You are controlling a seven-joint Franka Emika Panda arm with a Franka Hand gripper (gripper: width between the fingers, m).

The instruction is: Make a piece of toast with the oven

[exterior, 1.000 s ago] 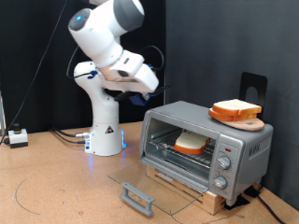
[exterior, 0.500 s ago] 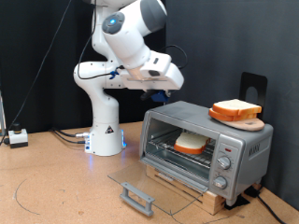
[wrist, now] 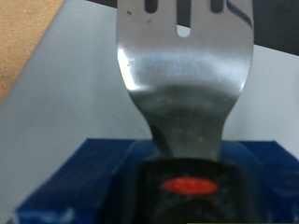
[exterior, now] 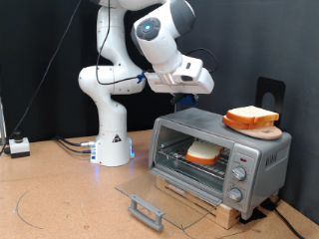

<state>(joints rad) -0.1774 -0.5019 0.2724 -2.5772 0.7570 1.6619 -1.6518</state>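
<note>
Jaws hover above the open oven (exterior: 204, 122), toast (exterior: 204, 152) lying flat inside it.

No text, brand, number or sign can be read in either view. The boxy silver toaster oven (exterior: 221, 153) has faint marks around its two round knobs (exterior: 238, 183), too small to make out. In the wrist view, the red oval badge (wrist: 190, 187) on the black handle of the steel spatula (wrist: 183, 75) is blurred and unreadable.

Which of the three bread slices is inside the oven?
The slice on the wire rack behind the open door; the other two slices lie on the wooden board atop the oven.
</note>
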